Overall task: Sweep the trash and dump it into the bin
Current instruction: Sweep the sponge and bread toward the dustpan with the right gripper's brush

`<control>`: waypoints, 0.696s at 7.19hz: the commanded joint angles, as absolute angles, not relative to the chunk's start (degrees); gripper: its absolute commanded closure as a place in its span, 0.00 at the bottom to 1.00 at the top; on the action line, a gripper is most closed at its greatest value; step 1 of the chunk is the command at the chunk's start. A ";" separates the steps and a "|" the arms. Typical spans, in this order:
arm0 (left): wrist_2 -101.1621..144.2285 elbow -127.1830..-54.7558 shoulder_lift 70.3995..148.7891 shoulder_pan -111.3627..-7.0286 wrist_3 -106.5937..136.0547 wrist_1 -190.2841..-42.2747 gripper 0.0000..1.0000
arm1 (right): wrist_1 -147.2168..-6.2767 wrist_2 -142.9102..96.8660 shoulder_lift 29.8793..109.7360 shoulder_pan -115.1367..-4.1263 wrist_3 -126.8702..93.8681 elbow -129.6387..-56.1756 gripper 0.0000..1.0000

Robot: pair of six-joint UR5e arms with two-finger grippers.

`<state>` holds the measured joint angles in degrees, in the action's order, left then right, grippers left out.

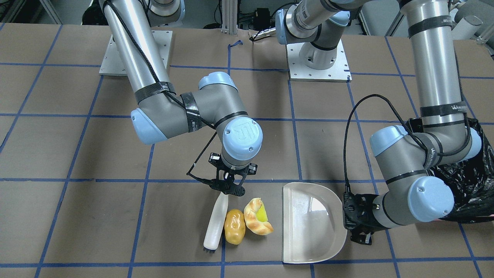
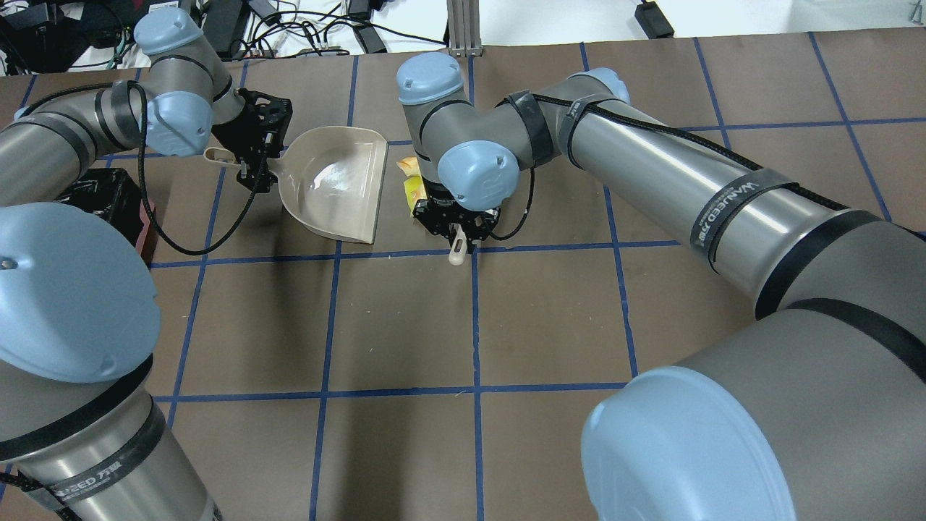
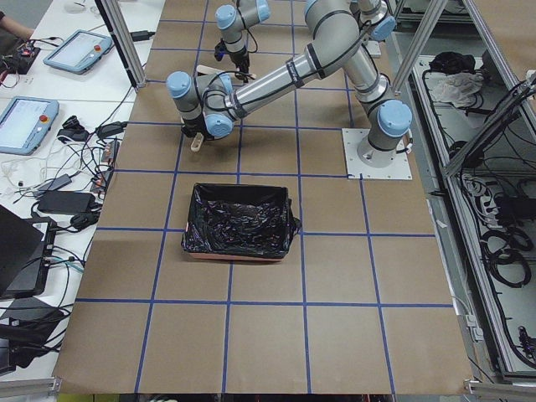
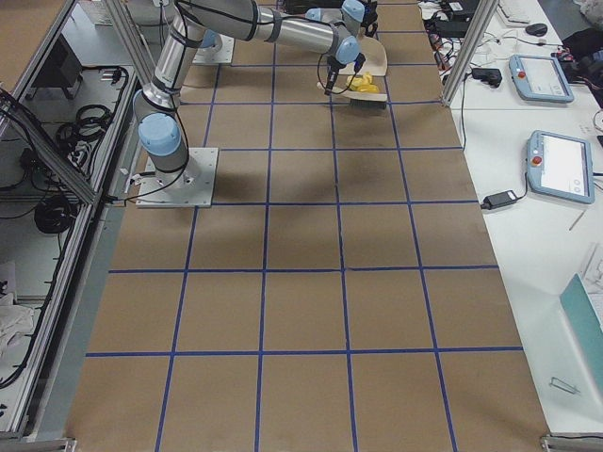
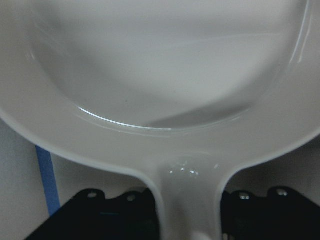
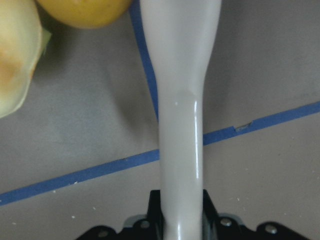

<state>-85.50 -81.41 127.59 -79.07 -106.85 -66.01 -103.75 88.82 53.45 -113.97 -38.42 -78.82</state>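
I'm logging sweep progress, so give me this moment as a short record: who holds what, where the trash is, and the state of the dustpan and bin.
right gripper: shut on brush handle
left gripper: shut on dustpan handle
trash: potato, croissant, wedge, all on the table between brush and dustpan
dustpan state: holds nothing, open edge facing the trash
bin: black-lined, no trash seen inside
progress: nothing swept into the dustpan yet
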 commanded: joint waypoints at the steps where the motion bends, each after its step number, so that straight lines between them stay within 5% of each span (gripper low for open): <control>1: -85.34 -81.39 127.70 -78.93 -106.88 -66.01 1.00 | -103.97 87.80 52.56 -115.04 -38.67 -77.79 0.79; 5: -85.17 -81.39 127.62 -78.75 -107.05 -66.01 1.00 | -104.85 83.60 52.03 -116.45 -41.30 -76.99 0.79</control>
<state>-85.19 -81.39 127.65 -78.77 -107.02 -66.01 -104.50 85.18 52.21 -116.15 -40.29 -77.23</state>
